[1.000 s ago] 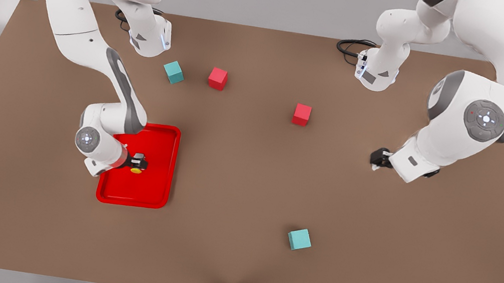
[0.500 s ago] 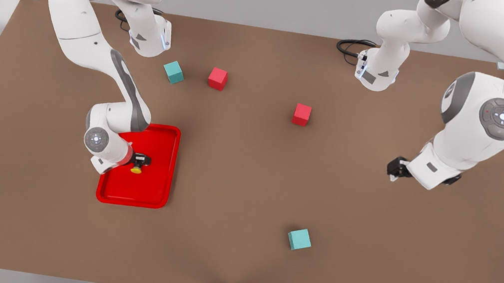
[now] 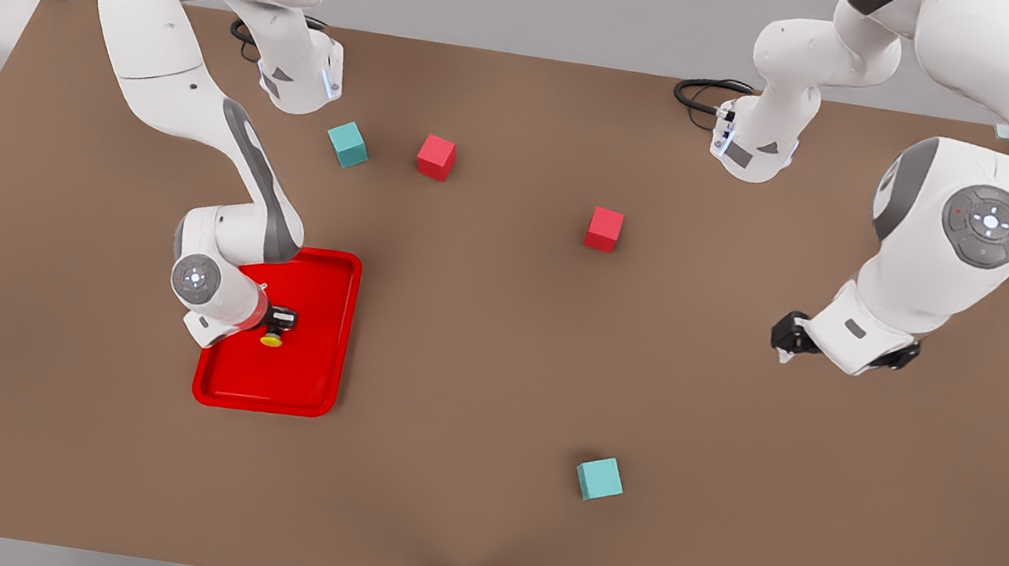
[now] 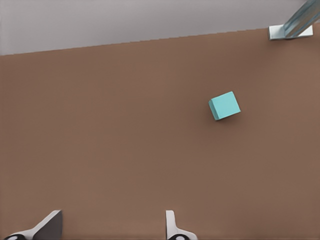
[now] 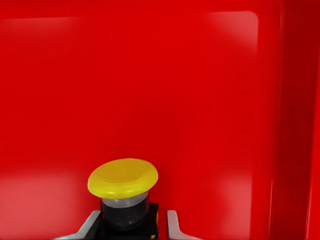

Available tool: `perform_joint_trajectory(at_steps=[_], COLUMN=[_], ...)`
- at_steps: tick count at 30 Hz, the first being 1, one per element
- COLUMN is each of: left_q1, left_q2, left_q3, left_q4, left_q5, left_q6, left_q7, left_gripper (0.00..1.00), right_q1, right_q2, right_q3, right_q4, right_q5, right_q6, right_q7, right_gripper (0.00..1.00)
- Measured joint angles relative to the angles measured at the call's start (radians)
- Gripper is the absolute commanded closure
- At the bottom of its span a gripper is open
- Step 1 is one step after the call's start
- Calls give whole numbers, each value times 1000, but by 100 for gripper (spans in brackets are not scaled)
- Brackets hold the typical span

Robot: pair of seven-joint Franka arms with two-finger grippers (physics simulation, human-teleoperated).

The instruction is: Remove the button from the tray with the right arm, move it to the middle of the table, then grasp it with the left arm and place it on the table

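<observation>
Since the earlier frames we see the arm on the front view's right pull back toward that side, then settle w/ barely any further shift. The arm on the front view's left has drawn in slightly over the tray, its gripper closing in on the button.

Table (image 3: pixel 486 402): big brown top, scattered w/ two red cubes (image 3: pixel 604 229) and two teal cubes (image 3: pixel 599 478).

Left arm (image 3: pixel 968 235), on the front view's right: waits over bare table. Left gripper (image 3: pixel 788 334) hangs well apart from the tray; in the left wrist view its fingers (image 4: pixel 172 227) stand wide apart, nothing between them, one teal cube farther off.

Right arm (image 3: pixel 189 101), on the front view's left: reaches down into the tray. Right gripper (image 3: pixel 280 320) sits low over the tray floor.

Tray (image 3: pixel 315 395): bright red, low rim, near the front view's left.

Button (image 3: pixel 272 339): yellow cap, dark body, inside the tray and on the tray floor as far as we can tell. In the right wrist view the button (image 5: pixel 123 192) sits between the two fingers (image 5: pixel 175 225); they flank the body closely, but we can't tell if they're clamped or just beside it.

Our read: approach is done, grasp is at or near closing; lift, carry to table centre and handover all remain.

Writing/brands: none readable; just small lit marks on the arm joints.
</observation>
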Motion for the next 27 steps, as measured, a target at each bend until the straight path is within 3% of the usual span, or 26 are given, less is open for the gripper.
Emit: perform_joint_trajectory(at_steps=[2, 13, 18, 21, 27], left_q1=[-2, -3, -3, -3, -3], left_q2=[1, -1, -1, -1, -2], left_q3=[0, -4, -5, -5, -5], left_q4=[0, 0, 0, 0, 0], left_q5=[1, 0, 0, 0, 0], left_q6=[-2, -7, -9, -9, -9], left_q7=[-1, -3, -3, -4, -4], left_gripper=[0, 0, 0, 0, 0], right_q1=[1, 12, 227, 609, 1080], right_q2=[0, -47, -105, -70, 246], right_q3=[0, 3, -30, -301, -678], right_q4=[0, 2, 89, 238, 677], right_q5=[3, 27, 119, 278, 675], right_q6=[1, -26, -125, -216, -363], right_q7=[-2, -22, 3, 33, 120], right_gripper=[58, 62, 61, 61, 60])
